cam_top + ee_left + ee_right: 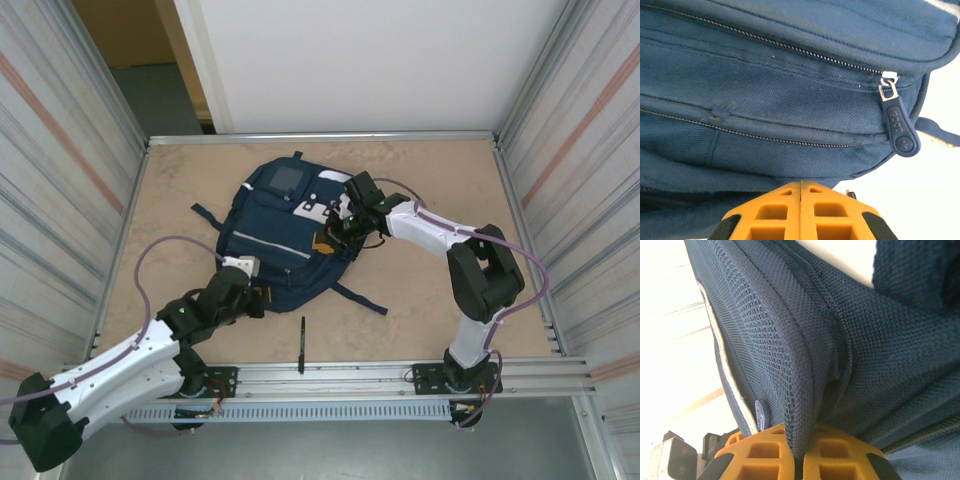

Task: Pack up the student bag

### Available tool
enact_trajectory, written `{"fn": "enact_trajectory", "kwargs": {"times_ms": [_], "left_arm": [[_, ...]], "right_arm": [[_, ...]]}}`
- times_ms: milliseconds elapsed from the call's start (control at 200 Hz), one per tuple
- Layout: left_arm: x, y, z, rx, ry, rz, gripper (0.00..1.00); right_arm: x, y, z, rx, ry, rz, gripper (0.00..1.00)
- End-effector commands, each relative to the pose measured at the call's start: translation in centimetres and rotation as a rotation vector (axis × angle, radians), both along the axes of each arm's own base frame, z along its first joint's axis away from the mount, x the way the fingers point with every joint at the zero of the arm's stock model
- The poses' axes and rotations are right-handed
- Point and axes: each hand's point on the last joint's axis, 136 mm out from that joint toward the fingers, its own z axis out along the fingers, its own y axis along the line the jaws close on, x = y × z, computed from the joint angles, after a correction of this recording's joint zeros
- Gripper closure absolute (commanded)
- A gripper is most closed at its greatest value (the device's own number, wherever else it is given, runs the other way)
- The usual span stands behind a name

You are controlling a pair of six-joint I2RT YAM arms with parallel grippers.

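The student bag (pixel 285 235), a navy backpack with white patches and thin stripes, lies flat in the middle of the table. My right gripper (pixel 335 232) is at its right edge, shut on a fold of the bag's dark mesh fabric (pixel 800 405) that runs down between the orange fingers (pixel 840 460). My left gripper (pixel 262 297) sits at the bag's near edge. Its orange jaws (pixel 801 186) are pressed together, with no fabric visible between them. Just beyond them are closed zip lines and a rubber zipper pull (pixel 900 127).
A black pen (pixel 302 343) lies on the tan tabletop near the front rail (pixel 340 375). A bag strap (pixel 360 298) trails toward the right arm's base. Corrugated walls close in the left and right sides.
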Motion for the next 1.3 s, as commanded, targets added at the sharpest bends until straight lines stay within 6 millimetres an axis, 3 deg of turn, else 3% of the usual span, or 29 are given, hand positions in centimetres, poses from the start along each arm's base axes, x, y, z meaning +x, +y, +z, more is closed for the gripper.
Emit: {"fn": "enact_trajectory", "kwargs": {"times_ms": [0, 20, 70, 100, 316, 526, 681, 852, 917, 982, 1047, 1298], "left_arm": [[1.0, -1.3, 1.9, -0.036, -0.048, -0.029, 1.0], [1.2, -1.4, 2.0, -0.041, -0.049, -0.026, 0.96], [1.3, -1.8, 2.6, -0.061, -0.051, -0.025, 0.61], [1.4, -2.0, 3.0, -0.075, -0.052, -0.025, 0.49], [2.3, -2.5, 6.5, -0.179, -0.074, 0.045, 0.38], [3.6, -3.8, 5.1, -0.036, -0.002, 0.08, 0.4], [4.6, -3.4, 3.2, 0.158, 0.054, 0.162, 0.41], [4.7, -3.5, 1.2, 0.231, 0.092, 0.209, 0.45], [4.6, -3.6, 0.6, 0.243, 0.105, 0.211, 0.51], [4.4, -4.0, 0.1, 0.246, 0.121, 0.187, 0.7], [4.2, -4.1, -0.3, 0.25, 0.127, 0.171, 0.77], [3.3, -3.4, -0.4, 0.235, 0.119, 0.141, 0.84]], "right_arm": [[0.5, 0.0, 1.4, 0.048, -0.023, 0.027, 0.92], [0.5, -0.1, 1.4, 0.046, -0.026, 0.024, 0.93], [0.3, -0.3, 1.4, 0.04, -0.034, 0.021, 0.96], [0.3, -0.4, 1.3, 0.038, -0.037, 0.02, 0.97], [-0.2, -0.2, 1.4, 0.046, -0.033, 0.028, 1.0], [-0.2, 0.5, 1.3, 0.052, -0.023, 0.034, 1.0], [-0.1, 0.5, 1.4, 0.036, -0.036, 0.04, 1.0], [-0.2, 0.3, 1.3, 0.025, -0.046, 0.038, 1.0], [-0.1, 0.2, 1.0, 0.022, -0.033, 0.035, 1.0], [0.0, -0.1, 0.9, 0.013, -0.033, 0.026, 1.0], [0.2, -0.7, 0.6, -0.01, -0.038, 0.009, 1.0], [1.3, -1.8, 0.9, 0.0, -0.032, -0.026, 1.0]]}}
